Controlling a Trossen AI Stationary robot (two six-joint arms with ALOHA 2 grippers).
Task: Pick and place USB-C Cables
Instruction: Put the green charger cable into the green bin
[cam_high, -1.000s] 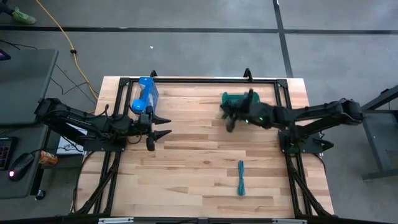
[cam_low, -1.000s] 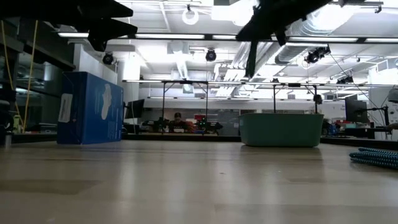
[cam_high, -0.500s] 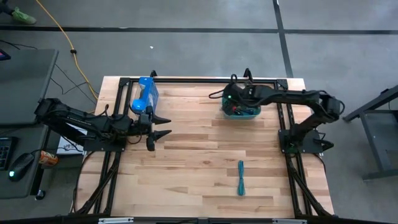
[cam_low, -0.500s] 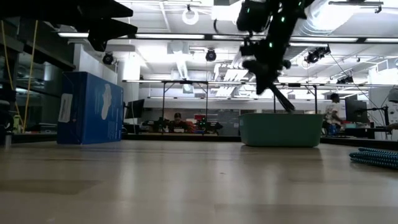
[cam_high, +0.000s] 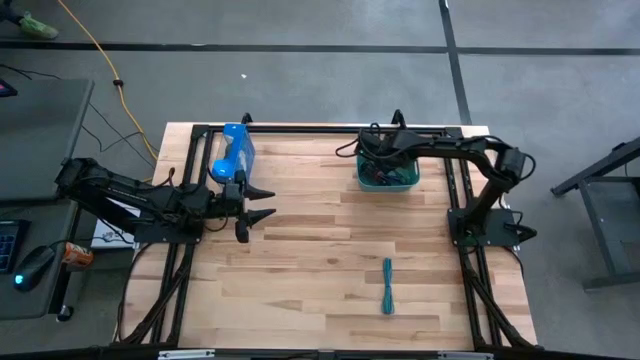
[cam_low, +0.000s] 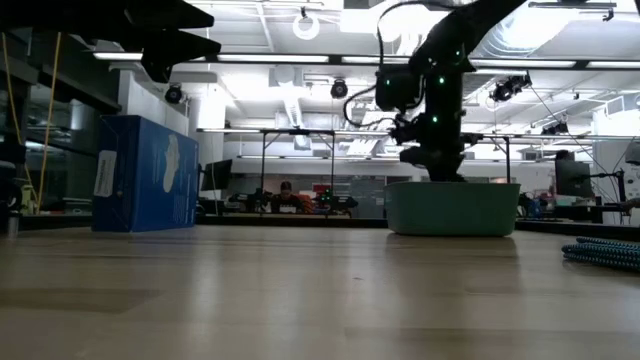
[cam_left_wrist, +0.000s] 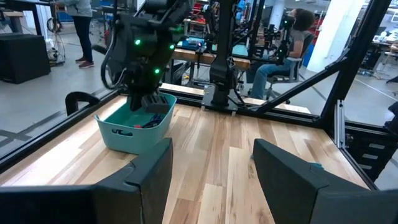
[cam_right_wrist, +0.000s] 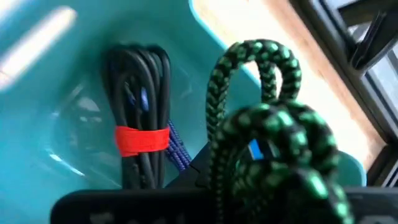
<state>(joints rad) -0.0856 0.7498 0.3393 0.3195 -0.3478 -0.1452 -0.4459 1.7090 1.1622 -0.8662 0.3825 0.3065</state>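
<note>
**Right hand over the bin, green cable in its grip**

The right hand (cam_high: 372, 160) reaches down into the teal bin (cam_high: 411, 181) at the far right of the surface (cam_high: 320, 260), clenched on the green cable (cam_right_wrist: 273, 149). The left hand (cam_high: 262, 202) hangs released above the left side of the surface, fingers spread and nothing between them.

Near the left hand, at the far left edge, stands a blue box (cam_high: 233, 151), clear of the bin. A black frame (cam_high: 300, 129) runs along the surface's far edge and down both sides. A teal cable (cam_high: 387, 285) lies alone on the near right part of the surface, well apart from the bin and both hands.

The right wrist view shows the bin's inside most closely: a black cable (cam_right_wrist: 138, 124) with a red band lies on the bin floor, a dark blue cable (cam_right_wrist: 179, 149) peeks out beside it, and the green braided loops bulge up just in front of them, blocking part of the bin's wall.

The low view hides the bin's contents behind its wall (cam_low: 452, 208); only the right arm dipping past the rim shows. It does catch the end of the teal cable at the right edge. The left wrist view looks across the surface at the bin, the right arm over it, and one person seated and another standing in the room beyond.
</note>
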